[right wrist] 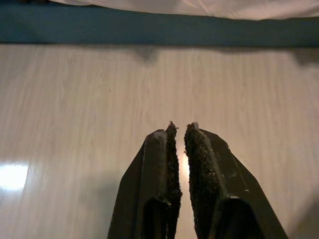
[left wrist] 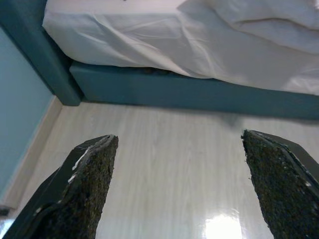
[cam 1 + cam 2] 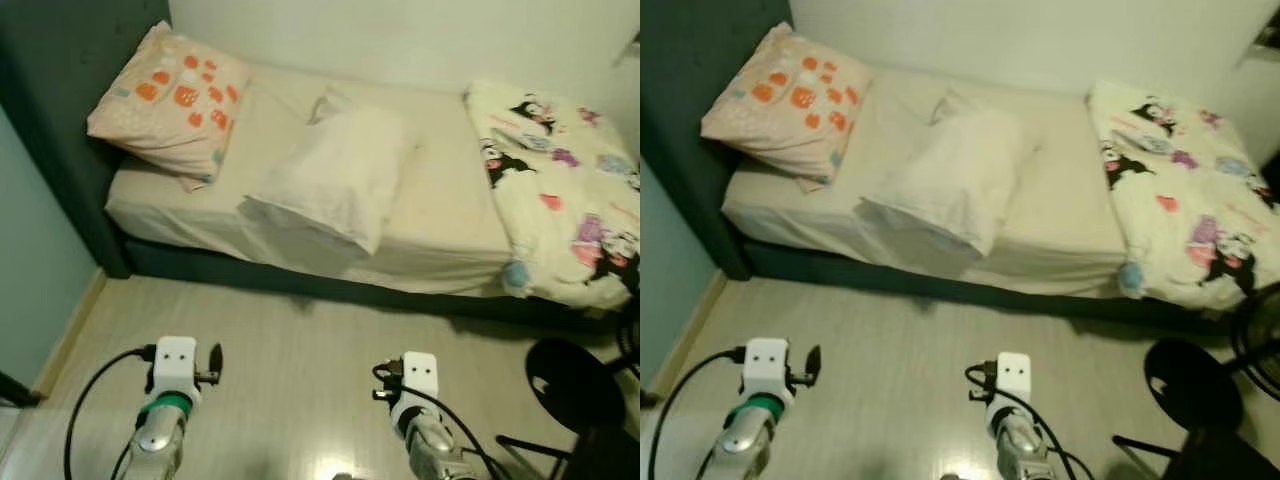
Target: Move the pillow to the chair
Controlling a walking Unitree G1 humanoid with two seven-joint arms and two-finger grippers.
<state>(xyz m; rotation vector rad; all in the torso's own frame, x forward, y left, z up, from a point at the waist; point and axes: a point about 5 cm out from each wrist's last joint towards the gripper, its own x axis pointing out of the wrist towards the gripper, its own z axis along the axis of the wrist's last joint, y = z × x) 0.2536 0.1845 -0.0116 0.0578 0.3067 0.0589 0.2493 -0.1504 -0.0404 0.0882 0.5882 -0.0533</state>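
We see pale wood floor (image 3: pixel 300 370), bed (image 3: pixel 440 210) upper frame — white pillow (image 3: pixel 335 175) runs diagonally, upper-right to lower-left. Left hand (image 2: pixel 179 149) spread wide, right hand (image 1: pixel 179 130) nearly closed — both empty.

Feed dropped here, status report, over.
Left claw open, right claw shut, both over floor. White pillow on bed, untouched. Nothing blocking.

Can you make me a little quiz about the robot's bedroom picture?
1. True or false: the white pillow lies on the bed.
2. Which end effector is open: left or right?
3. What colour are the spots on the pillow by the headboard?

Key: 1. True. 2. Left; the right one's fingers are nearly together, holding nothing. 3. Orange.
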